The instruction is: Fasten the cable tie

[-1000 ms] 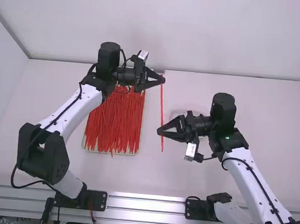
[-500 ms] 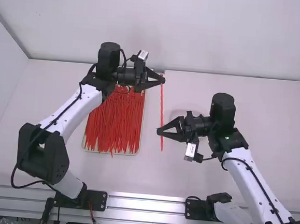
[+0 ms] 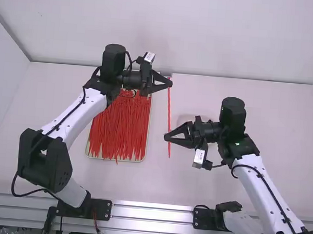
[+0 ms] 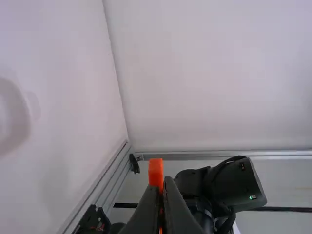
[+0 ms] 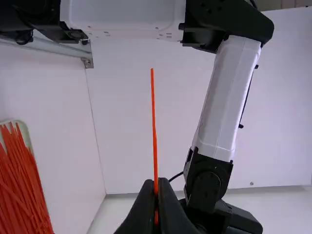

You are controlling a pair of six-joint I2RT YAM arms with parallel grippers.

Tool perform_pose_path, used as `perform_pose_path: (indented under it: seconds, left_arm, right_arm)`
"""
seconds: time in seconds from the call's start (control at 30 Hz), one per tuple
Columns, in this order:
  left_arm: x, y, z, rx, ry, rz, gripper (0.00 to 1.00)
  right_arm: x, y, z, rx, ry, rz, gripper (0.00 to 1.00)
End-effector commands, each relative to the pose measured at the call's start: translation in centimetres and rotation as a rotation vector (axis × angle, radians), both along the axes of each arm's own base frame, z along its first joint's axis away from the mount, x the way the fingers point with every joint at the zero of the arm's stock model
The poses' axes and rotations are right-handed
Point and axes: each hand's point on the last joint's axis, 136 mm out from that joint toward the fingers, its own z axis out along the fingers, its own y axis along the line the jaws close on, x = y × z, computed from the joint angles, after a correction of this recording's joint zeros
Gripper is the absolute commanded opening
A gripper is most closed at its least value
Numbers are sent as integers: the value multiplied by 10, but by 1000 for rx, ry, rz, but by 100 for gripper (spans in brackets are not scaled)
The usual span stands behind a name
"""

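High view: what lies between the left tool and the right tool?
A single red cable tie runs straight from the left tool to the right tool, over bare table, in the high view.

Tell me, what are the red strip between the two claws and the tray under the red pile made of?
The cable tie looks like semi-flexible plastic, probably nylon: thin, evenly red, straight between the left claw and right claw. The tray is pale and flat with rounded corners; plastic or board, unclear.
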Motion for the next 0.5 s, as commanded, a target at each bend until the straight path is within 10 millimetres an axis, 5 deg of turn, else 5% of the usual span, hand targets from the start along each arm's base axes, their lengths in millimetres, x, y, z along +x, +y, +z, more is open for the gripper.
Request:
perform_pose_path:
  seconds: [0.0,0.47]
  left_arm:
    - [3,1,10,0,-54,12,1]
    - [5,3,13,-3,-84,15,1]
  right_arm:
    - [-5,0,-2,5,21,32,5]
    - [-8,1,-1,8,23,47,13]
